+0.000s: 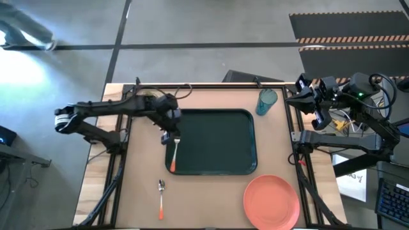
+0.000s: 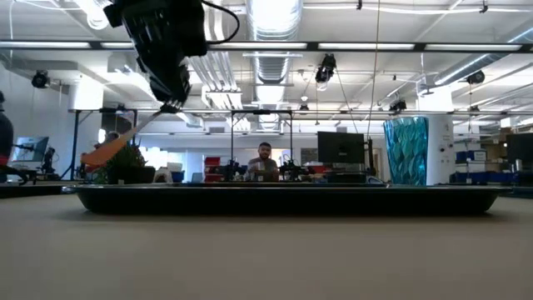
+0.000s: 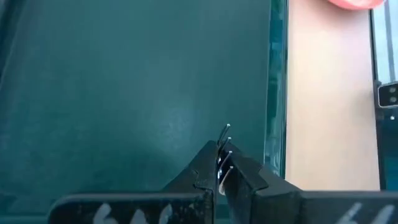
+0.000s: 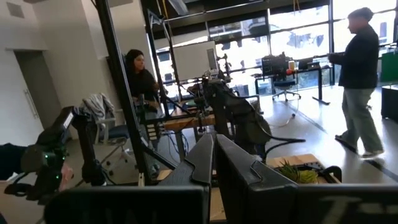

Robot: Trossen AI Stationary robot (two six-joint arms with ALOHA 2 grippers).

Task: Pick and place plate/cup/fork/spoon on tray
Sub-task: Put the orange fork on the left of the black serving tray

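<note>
My left gripper (image 1: 172, 136) hangs over the left part of the dark tray (image 1: 246, 121), shut on the fork (image 1: 172, 160). The fork's orange handle (image 2: 112, 148) slants down from the gripper (image 2: 171, 102), above the tray rim (image 2: 283, 196). The spoon (image 1: 161, 195) lies flat on the table in front of the tray. The salmon plate (image 1: 271, 201) lies flat at the near right. The teal cup (image 1: 266, 101) stands upright beyond the tray's far right corner. My right gripper (image 4: 214, 163) is shut and empty, off the table's right edge (image 1: 316, 105). My left gripper pinches the fork's metal end between its two fingers, and the tines (image 3: 226, 140) stick out past the fingertips (image 3: 242, 171). The fingers come from above. The fork is lifted clear, its orange handle (image 1: 172, 165) slanting down toward the table's near edge over the tray.
A small green plant (image 1: 150, 96) sits at the far left of the table, under my left arm. People stand and sit in the room beyond the table. The tray floor (image 3: 124, 93) below the fork is bare.
</note>
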